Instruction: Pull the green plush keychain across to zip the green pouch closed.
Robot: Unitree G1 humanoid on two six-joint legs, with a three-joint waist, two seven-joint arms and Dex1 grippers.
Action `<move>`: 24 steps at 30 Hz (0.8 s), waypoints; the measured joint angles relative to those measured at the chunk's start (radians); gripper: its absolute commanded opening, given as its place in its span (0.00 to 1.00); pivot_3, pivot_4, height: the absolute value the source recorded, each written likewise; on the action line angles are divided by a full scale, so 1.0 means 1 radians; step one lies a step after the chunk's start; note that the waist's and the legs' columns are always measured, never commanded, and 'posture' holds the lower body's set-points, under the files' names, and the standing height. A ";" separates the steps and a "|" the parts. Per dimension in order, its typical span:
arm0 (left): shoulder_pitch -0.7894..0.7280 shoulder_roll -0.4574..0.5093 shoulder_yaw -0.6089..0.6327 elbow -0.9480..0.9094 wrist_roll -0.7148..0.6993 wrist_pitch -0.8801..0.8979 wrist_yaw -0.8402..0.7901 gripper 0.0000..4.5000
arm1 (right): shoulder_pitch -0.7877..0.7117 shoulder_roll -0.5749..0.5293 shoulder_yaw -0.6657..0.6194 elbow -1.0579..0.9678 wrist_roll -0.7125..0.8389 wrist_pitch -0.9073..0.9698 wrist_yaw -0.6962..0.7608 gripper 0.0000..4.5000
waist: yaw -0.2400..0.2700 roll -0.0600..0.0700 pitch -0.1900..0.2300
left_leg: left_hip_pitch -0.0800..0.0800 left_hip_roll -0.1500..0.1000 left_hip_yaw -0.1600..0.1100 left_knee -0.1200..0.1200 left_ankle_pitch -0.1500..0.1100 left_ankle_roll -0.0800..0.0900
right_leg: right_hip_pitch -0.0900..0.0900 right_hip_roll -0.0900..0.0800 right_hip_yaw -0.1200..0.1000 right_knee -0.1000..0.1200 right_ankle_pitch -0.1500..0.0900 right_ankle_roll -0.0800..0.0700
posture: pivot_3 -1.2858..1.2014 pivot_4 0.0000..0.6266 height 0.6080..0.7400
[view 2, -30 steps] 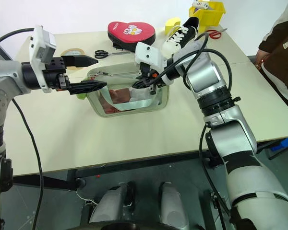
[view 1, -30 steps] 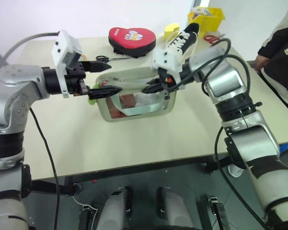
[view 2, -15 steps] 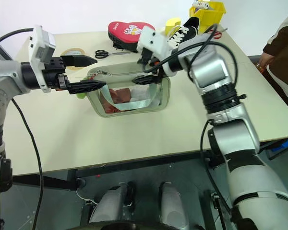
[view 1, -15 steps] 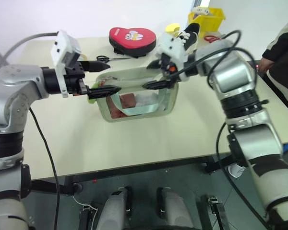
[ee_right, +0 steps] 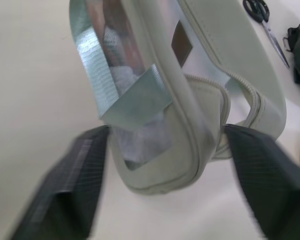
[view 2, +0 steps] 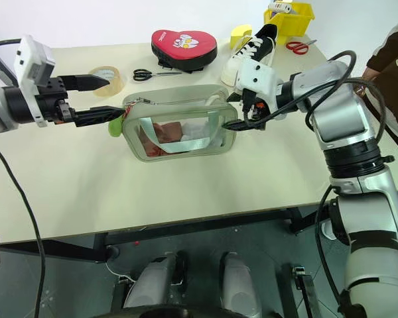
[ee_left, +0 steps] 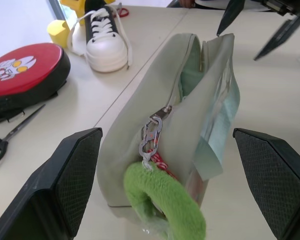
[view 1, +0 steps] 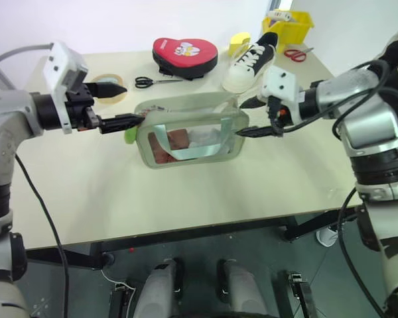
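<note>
Counter: beige counter, pouch in the middle, tape, scissors, red case and shoe behind.
Left gripper: jaws wide, either side of the pouch's left end, where I see the keychain hanging.
Right gripper: jaws apart and empty; they are either side of the pouch's right end.
Meaning: I judge the zip still largely open, with both grippers open.
</note>
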 measured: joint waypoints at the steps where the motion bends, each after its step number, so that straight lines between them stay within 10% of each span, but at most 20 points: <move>1: 0.011 0.008 0.000 -0.003 0.000 0.001 0.000 1.00 | 0.000 0.002 0.000 0.001 0.000 -0.003 -0.006 0.34 | 0.000 0.000 0.000 | 0.000 0.000 0.000 0.000 0.000 0.000 | 0.000 0.000 0.000 0.000 0.000 0.000 | 0.52 0.24 1.00; 4: 0.062 0.039 0.001 -0.024 0.002 0.002 -0.011 1.00 | 0.003 0.007 0.000 0.009 0.000 -0.009 -0.021 0.01 | 0.000 0.000 0.000 | 0.000 0.000 0.000 0.000 0.000 0.000 | 0.000 0.000 0.001 0.000 0.000 0.000 | 0.52 0.24 1.00; 9: 0.098 0.063 0.000 -0.044 0.009 -0.001 -0.017 1.00 | 0.012 0.010 0.000 0.006 0.000 -0.011 -0.037 0.01 | 0.000 0.000 0.000 | 0.000 0.000 0.000 0.000 0.000 -0.001 | 0.000 -0.001 0.001 0.000 0.000 0.000 | 0.52 0.24 1.00; 13: 0.134 0.064 -0.012 -0.049 0.041 -0.026 -0.019 0.72 | 0.020 0.016 0.000 -0.007 0.002 -0.008 -0.045 0.00 | -0.002 0.000 0.000 | 0.000 0.000 0.000 -0.002 0.000 -0.001 | -0.001 -0.001 0.001 0.000 0.000 -0.001 | 0.52 0.24 1.00; 19: 0.143 0.061 -0.048 -0.008 0.096 -0.096 -0.040 0.01 | 0.026 0.015 -0.001 -0.023 0.004 0.014 -0.052 0.00 | -0.002 0.000 0.000 | 0.000 0.000 0.000 -0.002 0.000 -0.001 | -0.001 -0.002 0.001 -0.001 0.000 -0.001 | 0.52 0.24 1.00; 24: 0.114 0.040 -0.074 0.047 0.117 -0.119 -0.054 0.00 | 0.029 0.015 -0.002 -0.034 0.009 0.027 -0.060 0.00 | -0.001 0.000 0.000 | 0.000 0.000 0.000 -0.002 0.000 -0.001 | -0.002 -0.002 0.001 -0.001 0.000 -0.001 | 0.52 0.24 1.00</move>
